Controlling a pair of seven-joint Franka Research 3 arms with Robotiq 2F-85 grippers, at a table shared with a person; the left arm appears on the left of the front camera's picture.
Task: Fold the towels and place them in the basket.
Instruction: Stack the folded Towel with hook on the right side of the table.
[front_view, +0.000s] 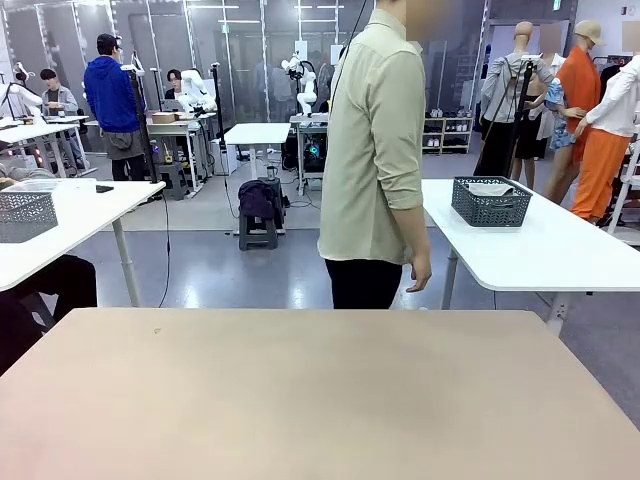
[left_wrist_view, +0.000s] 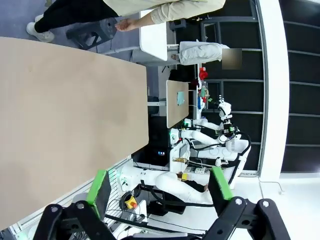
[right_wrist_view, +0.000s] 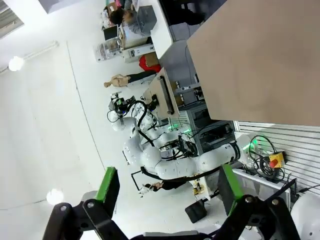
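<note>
The dark charcoal basket (front_view: 490, 205) stands on a white side table (front_view: 540, 250) behind and to the right of the beige work table (front_view: 300, 400). A pale cloth (front_view: 490, 188) lies inside it, too small to tell whether it is one of the towels. My left gripper (left_wrist_view: 159, 187) is open, green pads wide apart, held off the side of the beige table (left_wrist_view: 65, 125). My right gripper (right_wrist_view: 168, 187) is open too, with nothing between its fingers, beside the beige table (right_wrist_view: 265, 55).
A person in a pale green shirt (front_view: 375, 150) stands at the far edge of the work table, turned to the right, one hand (front_view: 420, 275) hanging down. A paler grey mesh basket (front_view: 25, 215) sits on a white table at the left.
</note>
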